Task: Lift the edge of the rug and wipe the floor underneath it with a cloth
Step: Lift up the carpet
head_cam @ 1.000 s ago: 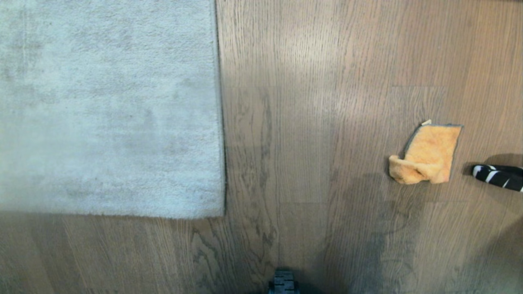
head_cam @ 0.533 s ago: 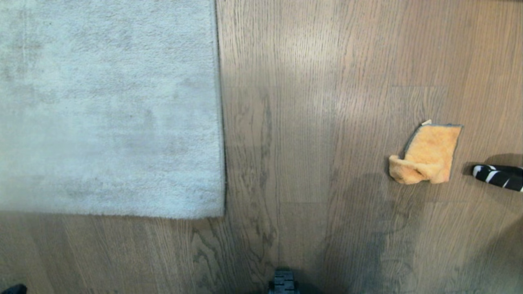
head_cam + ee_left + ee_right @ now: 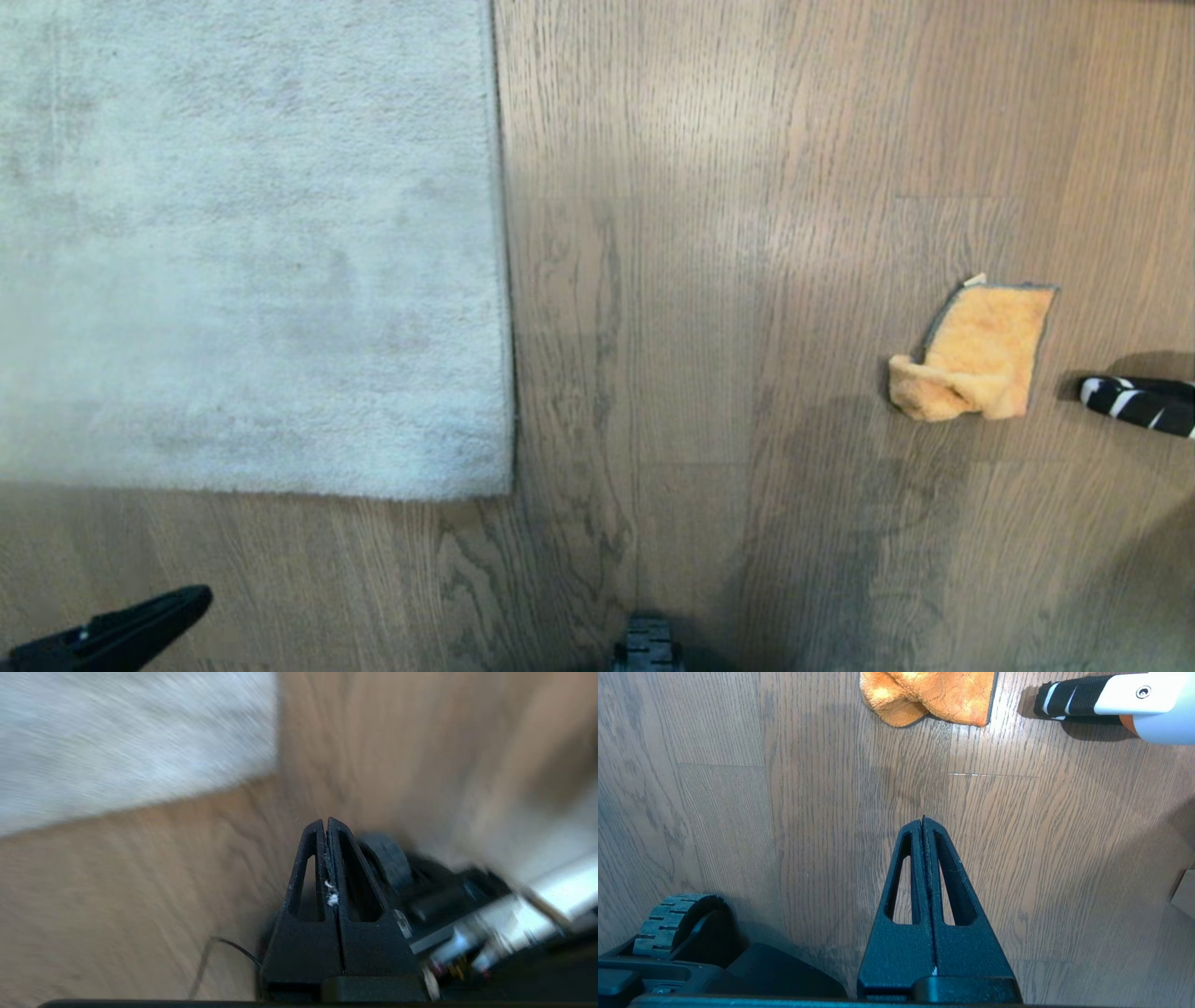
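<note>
Nearest to me, a ridged black wheel (image 3: 648, 644) of my base is showing at the bottom of the head view, sitting on the floor (image 3: 709, 280), brown wood-grain planks with grey streaks. My left gripper (image 3: 187, 597) is reaching in at the lower left corner of that view, its fingers (image 3: 317, 858) pressing flat against each other and holding nothing; a few white fluff specks are clinging along the seam between them. It is hovering over bare planks, just short of the rug's near border. My right gripper (image 3: 923, 820) is hanging over bare floor too, out of the head view, its fingers (image 3: 945, 882) likewise closing tight on nothing.

Farther out on my left, the pale grey rug (image 3: 243, 243) is lying flat, and the rug edge (image 3: 507, 280), with its thin dark hem, is running straight away from me, near the middle of the head view. My left fingers are pointing toward the rug's near right corner (image 3: 509, 485), still apart from it.

On my right, well apart from the rug, the orange-yellow cloth (image 3: 980, 350) is lying crumpled on the planks, one end folding over itself, grey trim showing. It is lying ahead of my right fingers, not touching them. Just beside the cloth, farther right, a black-and-white striped handle (image 3: 1134, 403) with a white body is resting on the floor.
</note>
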You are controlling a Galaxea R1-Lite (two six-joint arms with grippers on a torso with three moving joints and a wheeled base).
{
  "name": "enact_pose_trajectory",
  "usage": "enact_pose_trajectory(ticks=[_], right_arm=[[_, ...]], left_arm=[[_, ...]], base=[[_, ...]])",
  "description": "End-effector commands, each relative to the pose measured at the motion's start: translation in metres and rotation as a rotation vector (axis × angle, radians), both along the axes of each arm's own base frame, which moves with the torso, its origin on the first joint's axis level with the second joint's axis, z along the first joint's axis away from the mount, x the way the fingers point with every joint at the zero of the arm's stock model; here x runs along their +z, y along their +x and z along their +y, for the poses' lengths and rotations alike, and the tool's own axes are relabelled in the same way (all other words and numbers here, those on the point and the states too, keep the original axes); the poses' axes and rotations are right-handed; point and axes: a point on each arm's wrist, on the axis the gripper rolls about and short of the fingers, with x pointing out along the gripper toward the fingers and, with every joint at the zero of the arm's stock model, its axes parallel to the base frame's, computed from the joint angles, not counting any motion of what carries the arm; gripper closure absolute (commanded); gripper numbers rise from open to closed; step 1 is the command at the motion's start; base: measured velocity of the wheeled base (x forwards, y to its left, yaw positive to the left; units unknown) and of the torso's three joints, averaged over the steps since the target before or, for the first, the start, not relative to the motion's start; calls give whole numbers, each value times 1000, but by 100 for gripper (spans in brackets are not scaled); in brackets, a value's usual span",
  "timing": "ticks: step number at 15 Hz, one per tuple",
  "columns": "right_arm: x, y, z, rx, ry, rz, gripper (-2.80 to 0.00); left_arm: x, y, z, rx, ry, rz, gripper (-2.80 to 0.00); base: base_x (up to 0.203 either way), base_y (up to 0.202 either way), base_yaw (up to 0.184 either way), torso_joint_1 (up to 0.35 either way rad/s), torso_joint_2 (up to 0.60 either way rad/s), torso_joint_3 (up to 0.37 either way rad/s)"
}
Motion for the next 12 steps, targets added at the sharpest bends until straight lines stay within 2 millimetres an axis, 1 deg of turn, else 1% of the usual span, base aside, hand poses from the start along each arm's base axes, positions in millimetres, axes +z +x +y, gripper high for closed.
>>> enact_pose_trajectory(ticks=[1,4,7,10,12], right_arm=[[0,0,0,1,-1,-1,0],[0,0,0,0,-1,-2,0],[0,0,0,0,-1,-2,0],[0,0,0,1,-1,-2,0],[0,0,0,1,-1,-2,0]], left_arm=[[-11,25,-14,-100,47,164,0],[-24,41,-29,-197,101,294,0],[-37,60,-48,-270,151,385,0],[-50,79,-62,-286,191,442,0],[-59,92,-69,-248,222,452,0]], base=[[0,0,0,0,0,0],[0,0,0,0,0,0],[0,0,0,0,0,0],[0,0,0,0,0,0],[0,0,0,0,0,0]])
